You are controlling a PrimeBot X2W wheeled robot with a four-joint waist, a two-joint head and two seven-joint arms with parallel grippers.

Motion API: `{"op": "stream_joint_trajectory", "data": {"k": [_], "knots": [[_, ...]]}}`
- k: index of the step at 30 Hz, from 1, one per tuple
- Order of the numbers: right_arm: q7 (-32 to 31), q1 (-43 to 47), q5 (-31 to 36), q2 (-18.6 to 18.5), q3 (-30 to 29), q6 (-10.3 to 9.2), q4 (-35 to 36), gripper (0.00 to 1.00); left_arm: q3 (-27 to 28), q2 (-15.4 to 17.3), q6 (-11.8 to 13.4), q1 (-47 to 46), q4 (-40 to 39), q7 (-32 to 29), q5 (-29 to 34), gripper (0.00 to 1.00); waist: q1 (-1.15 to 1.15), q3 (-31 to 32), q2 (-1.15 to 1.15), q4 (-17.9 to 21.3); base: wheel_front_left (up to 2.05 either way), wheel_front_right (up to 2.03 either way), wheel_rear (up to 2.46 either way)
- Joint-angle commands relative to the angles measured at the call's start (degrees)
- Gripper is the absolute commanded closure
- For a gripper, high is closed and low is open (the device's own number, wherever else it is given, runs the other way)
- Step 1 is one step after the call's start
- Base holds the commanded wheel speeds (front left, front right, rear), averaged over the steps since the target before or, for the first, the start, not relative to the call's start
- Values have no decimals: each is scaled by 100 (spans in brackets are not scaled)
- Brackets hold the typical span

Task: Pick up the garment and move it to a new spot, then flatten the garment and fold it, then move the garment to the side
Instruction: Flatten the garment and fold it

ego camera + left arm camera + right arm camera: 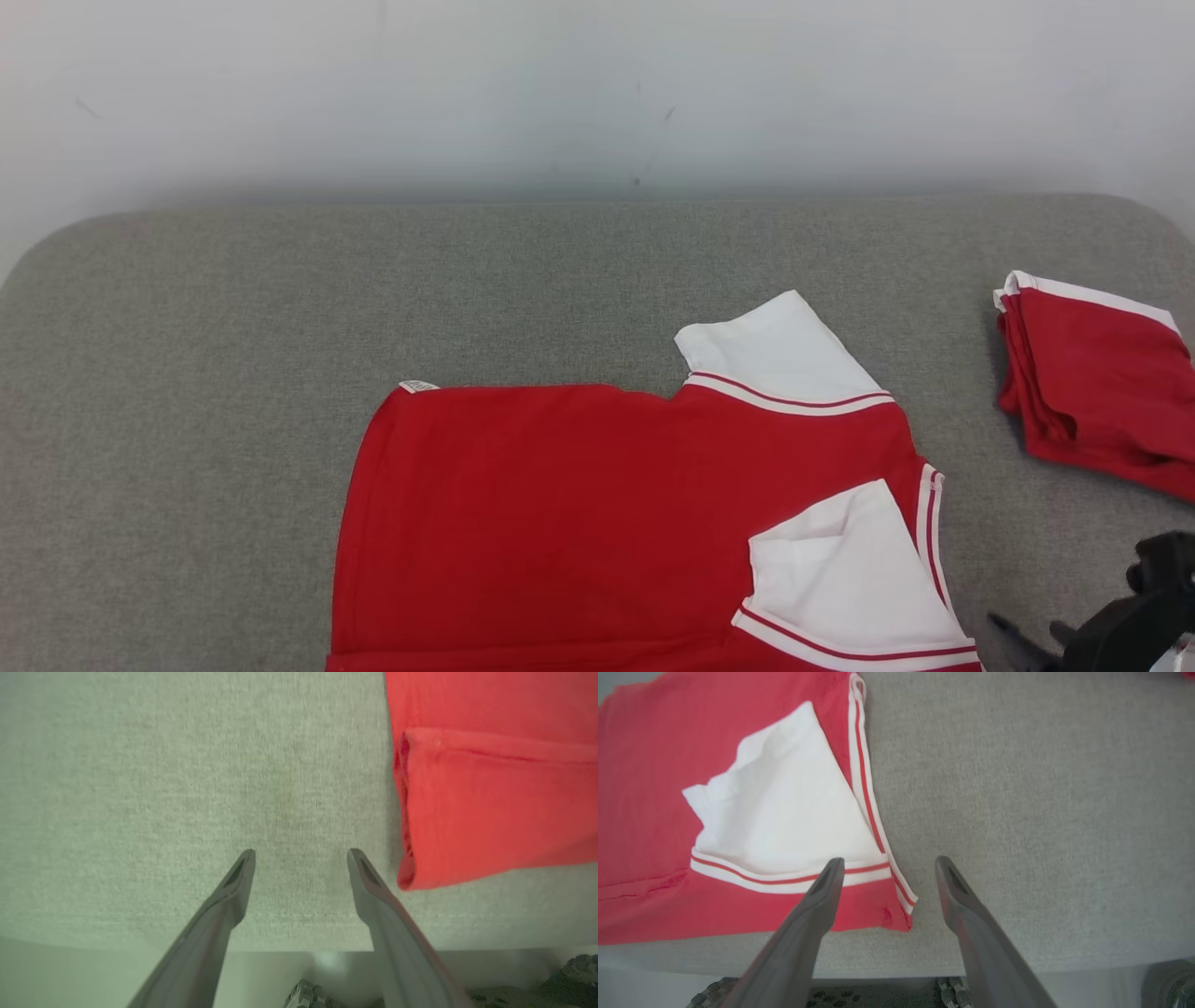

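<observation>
Left wrist view: the left gripper (301, 854) has its two dark fingers spread wide apart with nothing between them, above a grey fabric pad (140, 788). Just to the right of the fingers in this view lies a doubled-over edge of the red shirt (490, 802), its corner close to one fingertip but not between the fingers. The pad's near edge runs across below the fingertips.

Right wrist view: the right gripper (889, 861) is also spread apart and holds nothing. One fingertip (831, 872) overlaps the striped cuff of a white sleeve (784, 802) in the picture; whether it touches the cloth cannot be told. The other fingertip is over bare grey pad. The sleeve lies folded onto the shirt's red body, near the shirt's corner at the pad's near edge.

Head view: the right gripper shows as a dark shape at the lower right, just beside the shirt. The red shirt lies flat at the pad's near middle, running off the bottom of the picture. A second white sleeve (775, 350) sticks out from its far edge. A small white tag (418, 385) peeks from the far left corner. Well apart, at the pad's right edge, sits a folded red garment (1092, 373) with white trim. A pale wall (560, 93) rises behind the pad.
</observation>
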State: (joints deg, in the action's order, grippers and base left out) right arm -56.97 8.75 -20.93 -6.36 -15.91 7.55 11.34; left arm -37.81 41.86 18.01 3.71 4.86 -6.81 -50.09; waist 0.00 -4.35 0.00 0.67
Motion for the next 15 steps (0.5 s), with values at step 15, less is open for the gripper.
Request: {"op": "stream_joint_trajectory", "data": {"k": [15], "knots": [[282, -2333, 59, -654, 1176, -12, 220, 0, 82, -590, -591, -3530, 669, -703, 517, 0, 0, -986, 0, 89, 0, 0, 0]]}}
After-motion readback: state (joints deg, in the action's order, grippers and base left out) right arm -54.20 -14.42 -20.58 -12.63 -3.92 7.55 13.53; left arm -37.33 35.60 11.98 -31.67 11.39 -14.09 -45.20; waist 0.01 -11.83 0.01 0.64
